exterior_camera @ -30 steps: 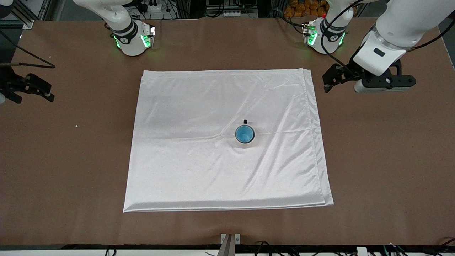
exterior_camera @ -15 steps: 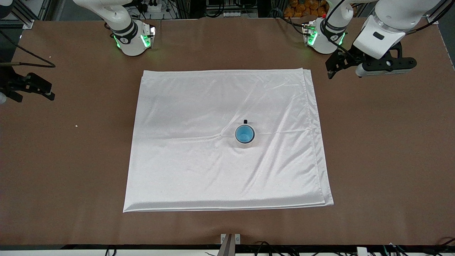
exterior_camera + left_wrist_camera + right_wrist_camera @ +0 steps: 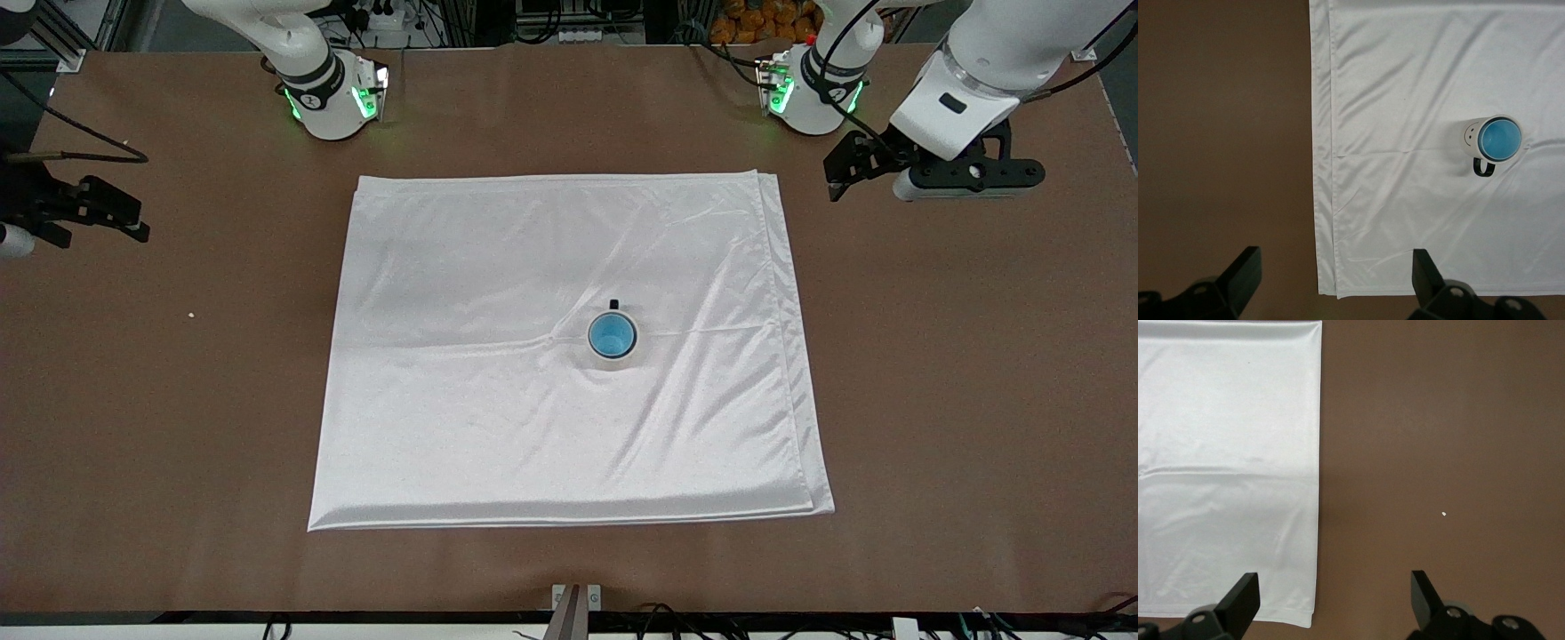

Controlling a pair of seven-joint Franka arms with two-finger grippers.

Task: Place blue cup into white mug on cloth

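Brown tabletop: cloth carries mug at center, cup nested inside. Left end effector wide, empty, over tabletop at 2 o'clock; right end effector wide, empty, at 9 o'clock. Placement looks done; keep both clear, avoid snagging cloth.

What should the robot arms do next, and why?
Probably nothing more than stay parked. The blue cup already sits inside the white mug on the cloth, and the open left gripper and open right gripper hang over bare table, holding nothing.

Left gripper and right gripper both hang open
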